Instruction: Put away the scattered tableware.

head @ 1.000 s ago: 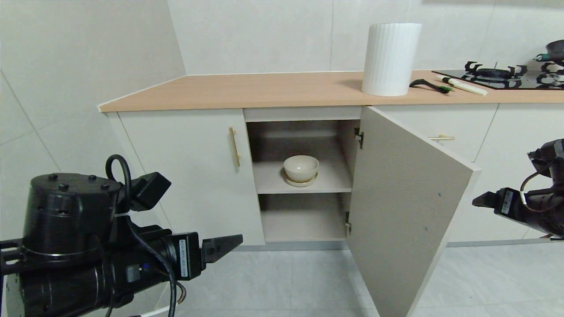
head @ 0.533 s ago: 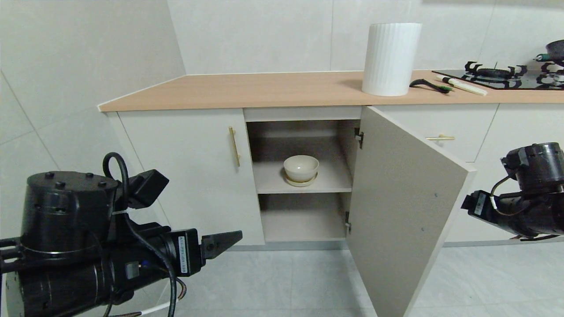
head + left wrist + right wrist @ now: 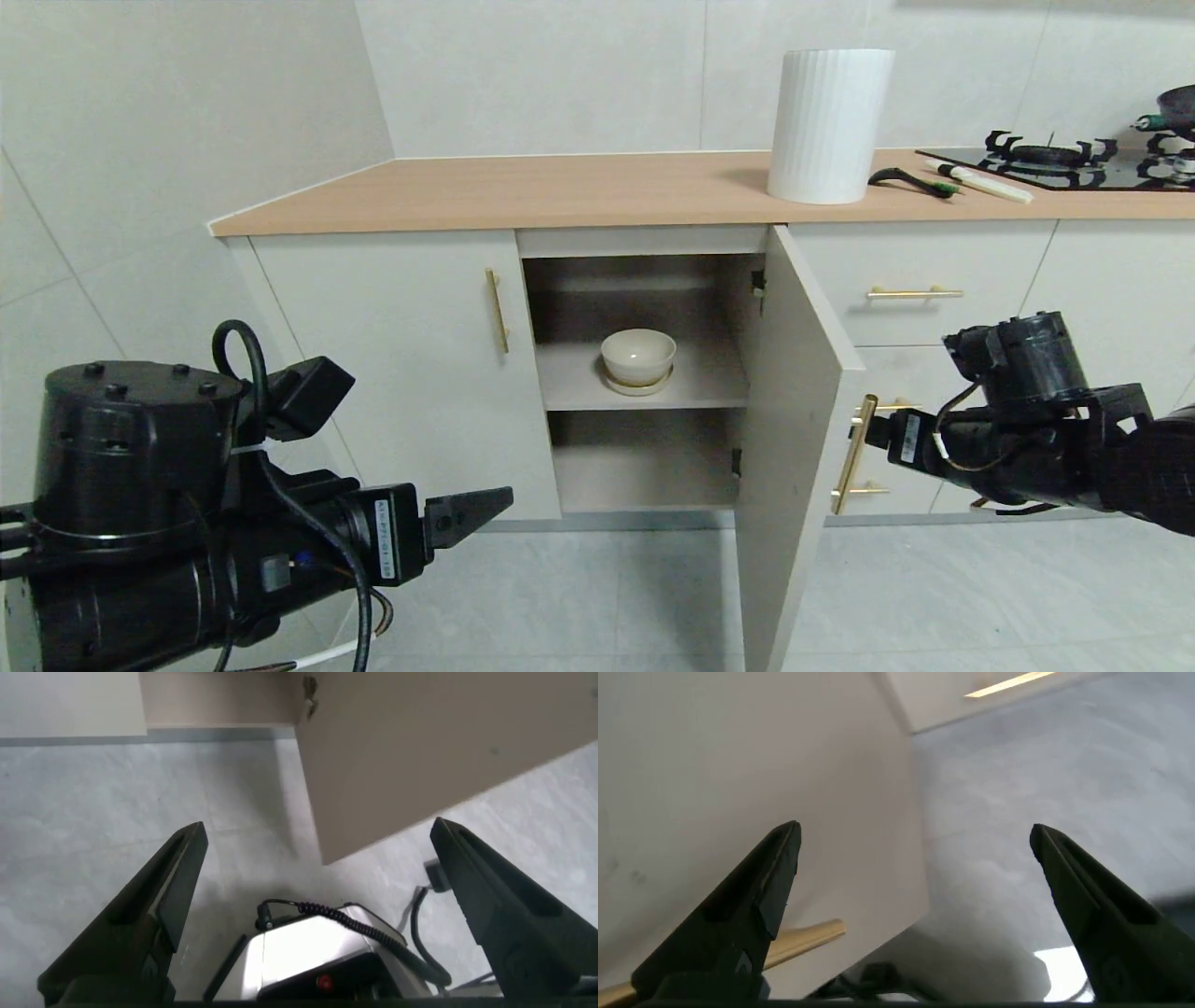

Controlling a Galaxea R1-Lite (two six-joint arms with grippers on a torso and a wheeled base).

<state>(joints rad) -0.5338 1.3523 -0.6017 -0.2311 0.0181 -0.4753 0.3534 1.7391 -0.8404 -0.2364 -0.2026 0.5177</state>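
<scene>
- At the open cabinet (image 3: 644, 241), the door (image 3: 794, 392) had swung from wide open to about halfway shut; its free edge stood out over the floor (image 3: 607, 588).
- The right gripper (image 3: 913, 838) had travelled in toward the cabinet with the door. It sat at the door's outer face, just beside the gold door handle (image 3: 854, 455), fingers spread apart and holding nothing. Contact with the door could not be made out.
- With the door turned in, a drawer pull (image 3: 913, 294) showed on the fronts right of the cabinet.
- The left gripper (image 3: 318, 831) had barely shifted: low, out in front of the cabinet's closed left door, fingers wide apart and empty.
- The bowl (image 3: 638, 355) had stayed put on its saucer (image 3: 638, 385), on the cabinet's middle shelf (image 3: 709, 383), near the front edge and apart from both side walls.
- The lower shelf lay bare.
- Open floor ran in front of the cabinet between the two arms; the opening was unobstructed from the left, while the door's edge stood on its right side.
</scene>
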